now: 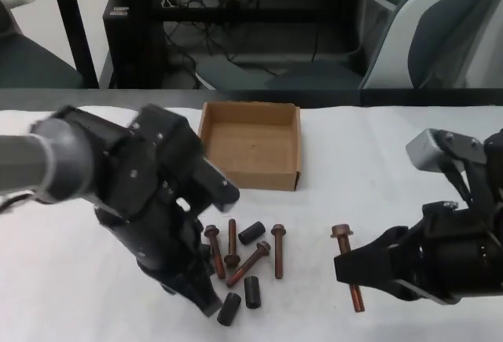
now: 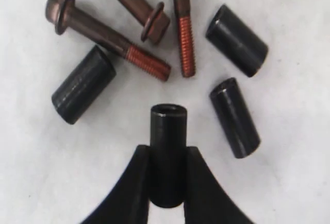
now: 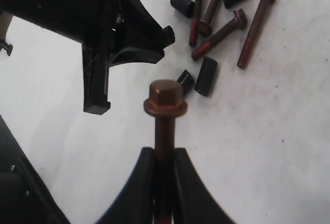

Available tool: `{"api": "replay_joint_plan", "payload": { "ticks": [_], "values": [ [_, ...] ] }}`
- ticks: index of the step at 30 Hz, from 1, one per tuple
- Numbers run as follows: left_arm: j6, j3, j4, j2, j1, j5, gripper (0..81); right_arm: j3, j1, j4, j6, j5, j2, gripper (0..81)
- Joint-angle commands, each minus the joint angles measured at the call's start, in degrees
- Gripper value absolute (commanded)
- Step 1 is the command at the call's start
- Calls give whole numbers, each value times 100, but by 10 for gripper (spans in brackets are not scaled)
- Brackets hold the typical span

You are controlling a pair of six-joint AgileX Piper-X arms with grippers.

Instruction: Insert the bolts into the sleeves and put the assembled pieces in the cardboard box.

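Since a part is gripped in each arm, the step in hand is judged to be the mating itself, on the near side of the cardboard box point(image 1: 250, 144). Nearer than the box and leftward, the left gripper point(image 2: 167, 154) is closed on a black sleeve point(image 2: 167, 131). Nearer and rightward, the right gripper point(image 3: 164, 157) is clamped on a bolt point(image 3: 165, 105). The loose bolts and sleeves point(image 1: 251, 259) before the box should be avoided, and bore and threaded tip aligned before any push is made.
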Motion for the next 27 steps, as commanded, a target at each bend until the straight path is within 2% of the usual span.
{"api": "replay_joint_plan", "payload": {
  "ticks": [1, 4, 6, 13, 17, 27],
  "values": [
    [-76, 300, -210, -589, 17, 349, 17, -12, 10, -81, 81, -31, -136, 0],
    [-367, 761, -512, -1181, 17, 573, 17, -12, 10, -238, 254, -31, -147, 0],
    [-540, 1138, -860, -1653, 17, 954, 17, -12, 10, -495, 413, -31, -147, 0],
    [-2065, 2244, -2808, -2970, 17, 1681, 17, -12, 10, -1546, 857, 215, -129, 0],
    [-2654, 2474, -3623, -3127, -29, 1961, 17, -12, 10, -2252, 917, 413, -23, 0],
    [-2990, 2472, -4027, -3113, -56, 1955, 17, -30, 10, -4118, 1872, 442, 1066, 0]
  ]
}}
